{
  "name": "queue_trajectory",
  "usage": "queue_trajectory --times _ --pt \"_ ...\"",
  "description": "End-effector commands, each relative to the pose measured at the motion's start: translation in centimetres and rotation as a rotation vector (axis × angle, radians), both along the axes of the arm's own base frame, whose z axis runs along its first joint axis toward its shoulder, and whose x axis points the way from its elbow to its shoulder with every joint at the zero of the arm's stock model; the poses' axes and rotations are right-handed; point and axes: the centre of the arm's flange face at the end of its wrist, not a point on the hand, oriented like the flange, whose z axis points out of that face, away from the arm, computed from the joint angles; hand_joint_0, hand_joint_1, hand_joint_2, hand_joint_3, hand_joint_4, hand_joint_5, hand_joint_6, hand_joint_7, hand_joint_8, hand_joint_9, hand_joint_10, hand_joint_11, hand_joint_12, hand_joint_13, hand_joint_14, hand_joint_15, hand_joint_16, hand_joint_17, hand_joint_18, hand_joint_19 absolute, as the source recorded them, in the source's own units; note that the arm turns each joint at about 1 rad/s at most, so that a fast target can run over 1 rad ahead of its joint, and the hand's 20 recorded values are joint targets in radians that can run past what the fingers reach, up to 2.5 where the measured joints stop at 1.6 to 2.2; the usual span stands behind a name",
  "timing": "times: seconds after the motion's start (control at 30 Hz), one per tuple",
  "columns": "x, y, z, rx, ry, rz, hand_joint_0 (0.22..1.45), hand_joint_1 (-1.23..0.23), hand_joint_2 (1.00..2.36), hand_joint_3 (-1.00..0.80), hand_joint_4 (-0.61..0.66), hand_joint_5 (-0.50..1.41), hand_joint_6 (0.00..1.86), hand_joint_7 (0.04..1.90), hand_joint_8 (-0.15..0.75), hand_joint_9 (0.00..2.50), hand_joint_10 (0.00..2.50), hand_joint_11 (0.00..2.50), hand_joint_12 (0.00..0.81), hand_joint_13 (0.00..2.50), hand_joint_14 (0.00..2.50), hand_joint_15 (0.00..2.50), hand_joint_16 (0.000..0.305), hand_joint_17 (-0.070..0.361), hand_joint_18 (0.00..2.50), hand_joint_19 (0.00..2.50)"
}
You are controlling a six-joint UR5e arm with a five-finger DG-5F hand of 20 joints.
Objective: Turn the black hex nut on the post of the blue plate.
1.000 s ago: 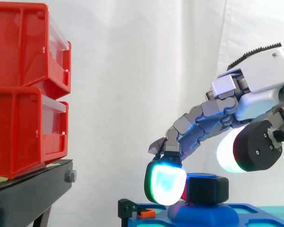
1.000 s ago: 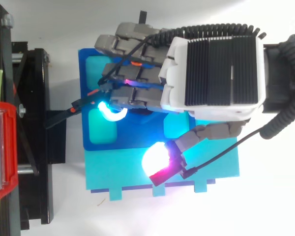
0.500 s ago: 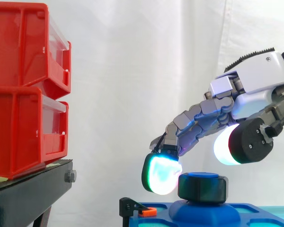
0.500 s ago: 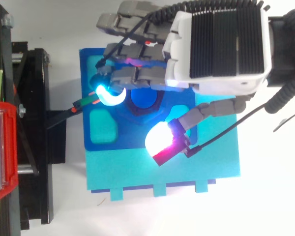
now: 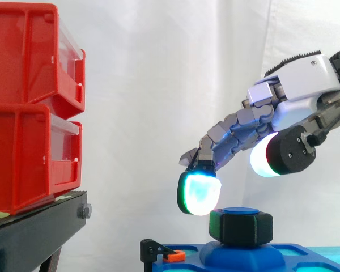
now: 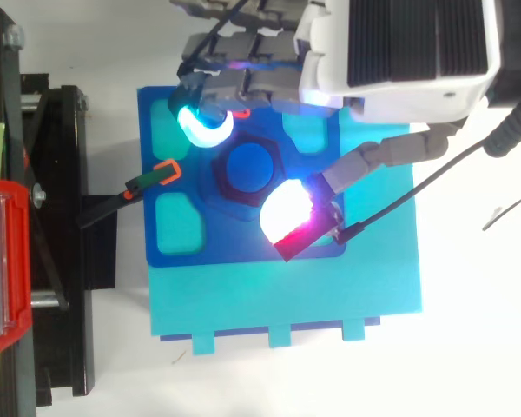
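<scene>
Since the hand (image 5: 292, 105) has lifted over the last second, its fingers hang slack and gently bowed, wide open and holding nothing. A second ago the cyan finger pad (image 5: 198, 192) sat low against the left side of the black hex nut (image 5: 241, 226). Half a second ago it had already come clear, and now it hangs higher, above and to the left of the nut with air between them. The thumb pad (image 5: 266, 156) glows white higher up to the right, well above the nut.

From above, the hand (image 6: 399, 52) has slid toward the upper edge of the view and runs off it. The nut (image 6: 219, 178), hidden under the fingers a second ago, lies exposed round the blue post (image 6: 247, 168). Just the thumb pad (image 6: 286, 208) overlaps its lower right corner, and the finger pad (image 6: 204, 126) hangs at its upper left corner.

The nut sits on the post in the middle of the blue plate (image 6: 152, 252), which rests on a cyan base (image 6: 286, 304). A black clip with an orange tip (image 6: 161, 174) reaches from the left to just beside the nut. The plate's left edge lies near the black stand (image 5: 34, 232), which carries the red bins (image 5: 28, 102). Open air separates them from the hand, against the white curtain (image 5: 158, 85).
</scene>
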Motion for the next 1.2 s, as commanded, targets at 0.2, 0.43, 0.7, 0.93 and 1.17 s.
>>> queue_trajectory --times 0.2,0.43,0.7,0.93,1.17 --pt "0.5 1.2 1.5 -0.003 -0.013 -0.001 0.48 -0.32 1.00 -0.50 0.22 -0.19 0.50 0.79 0.272 0.37 0.00 0.00 0.372 0.01 0.00 0.00 0.053 0.119 0.00 0.00" --pt "0.8 3.9 0.2 -0.013 -0.004 -0.004 0.46 -0.35 1.00 -0.50 0.21 -0.20 0.50 0.79 0.267 0.32 0.00 0.00 0.378 0.00 0.00 0.00 0.056 0.125 0.00 0.00" --pt "1.6 6.5 -1.4 -0.012 0.007 0.004 0.43 -0.33 1.00 -0.50 0.16 -0.23 0.50 0.73 0.249 0.13 0.00 0.00 0.390 0.00 0.00 0.00 0.063 0.143 0.00 0.00" --pt "2.0 7.7 -1.5 0.001 -0.007 0.016 0.44 -0.14 1.00 -0.50 0.17 -0.23 0.50 0.75 0.227 0.03 0.00 0.00 0.381 0.00 0.00 0.00 0.063 0.142 0.00 0.00" --pt "2.0 7.8 -1.6 0.001 -0.004 0.018 0.45 -0.10 1.00 -0.50 0.23 -0.21 0.50 0.98 0.238 0.05 0.00 0.00 0.375 0.00 0.00 0.00 0.062 0.139 0.00 0.00"
